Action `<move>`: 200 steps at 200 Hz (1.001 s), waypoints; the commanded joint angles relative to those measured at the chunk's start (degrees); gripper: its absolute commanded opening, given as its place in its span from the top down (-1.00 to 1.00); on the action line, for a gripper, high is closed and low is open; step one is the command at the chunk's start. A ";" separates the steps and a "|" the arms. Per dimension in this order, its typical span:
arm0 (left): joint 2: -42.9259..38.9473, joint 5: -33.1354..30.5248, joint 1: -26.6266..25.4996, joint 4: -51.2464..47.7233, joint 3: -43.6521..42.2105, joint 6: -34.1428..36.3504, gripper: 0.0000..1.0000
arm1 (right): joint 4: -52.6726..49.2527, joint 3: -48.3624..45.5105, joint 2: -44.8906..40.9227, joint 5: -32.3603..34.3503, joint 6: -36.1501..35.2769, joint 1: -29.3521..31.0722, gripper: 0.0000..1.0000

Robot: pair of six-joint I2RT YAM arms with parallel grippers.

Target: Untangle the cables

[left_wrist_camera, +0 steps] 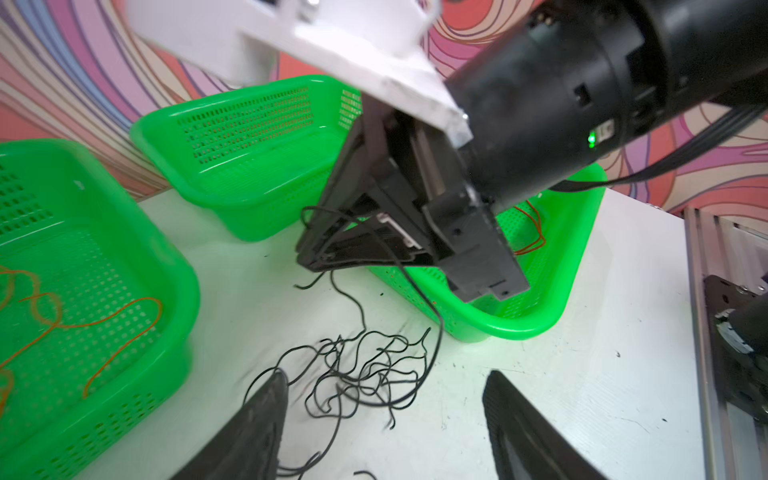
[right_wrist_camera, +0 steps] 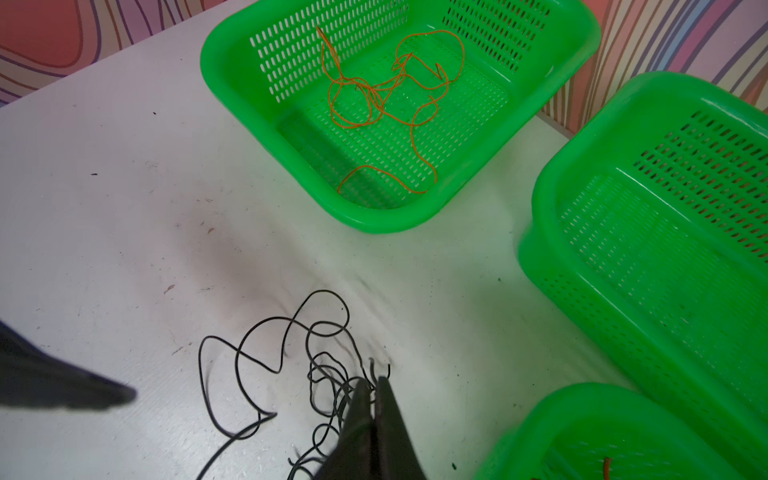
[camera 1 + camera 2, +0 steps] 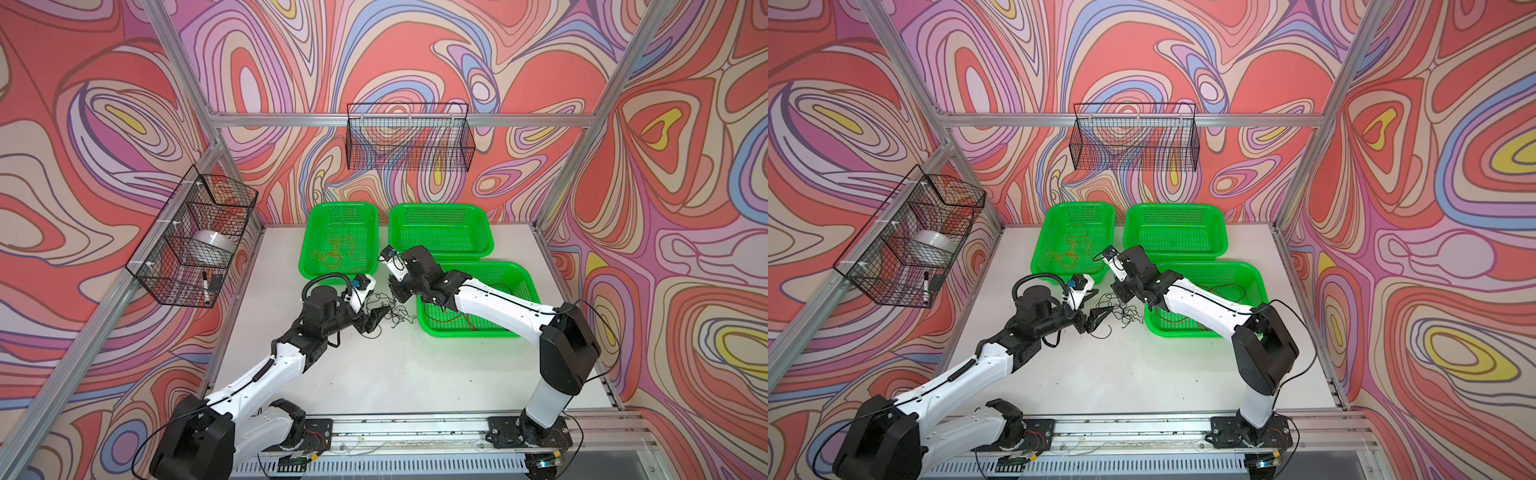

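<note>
While the left end effector point(image 1: 386, 374) stands part open, well above the table point(image 3: 374, 374), nothing is gripped. Its two fingers point(image 1: 257, 415) straddle the near edge of the black cables point(image 1: 365, 365), and one finger touches or overlaps an outer loop.

Right end effector point(image 2: 374, 384): jaws closed, pinching strands of the black cables. Short ends stick out just past the tips in the right wrist view. In the left wrist view a strand hangs from its tip down into the pile.

The black cables are a loose tangle on the bare table between the two end effectors, just beside the near right basket point(image 3: 528, 274) and outside all the baskets. They show in both top views point(image 3: 390, 311) point(image 3: 1121, 309).

Orange cables point(image 2: 386, 95) lie curled inside the far left basket point(image 3: 305, 249).

More thin cables point(image 3: 469, 320), orange and darker red, lie in the near right basket, partly hidden under the right arm.

I can see no cable in the far right basket point(image 3: 490, 245).
</note>
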 commanded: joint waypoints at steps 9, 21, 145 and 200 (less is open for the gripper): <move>5.46 0.97 -1.39 13.24 1.91 -1.84 -0.53 | -1.64 1.71 1.72 0.40 1.11 -0.05 1.00; 7.39 1.65 -1.80 14.81 2.79 -2.42 -0.53 | -2.03 2.27 2.10 0.72 1.44 -0.01 1.00; 2.81 0.05 -2.79 5.46 6.59 0.31 1.00 | 1.96 1.25 1.12 0.74 5.94 -0.26 0.70; -4.54 1.97 -2.81 -5.13 10.12 2.60 1.00 | 15.24 -6.28 1.65 -8.49 17.14 -2.50 0.36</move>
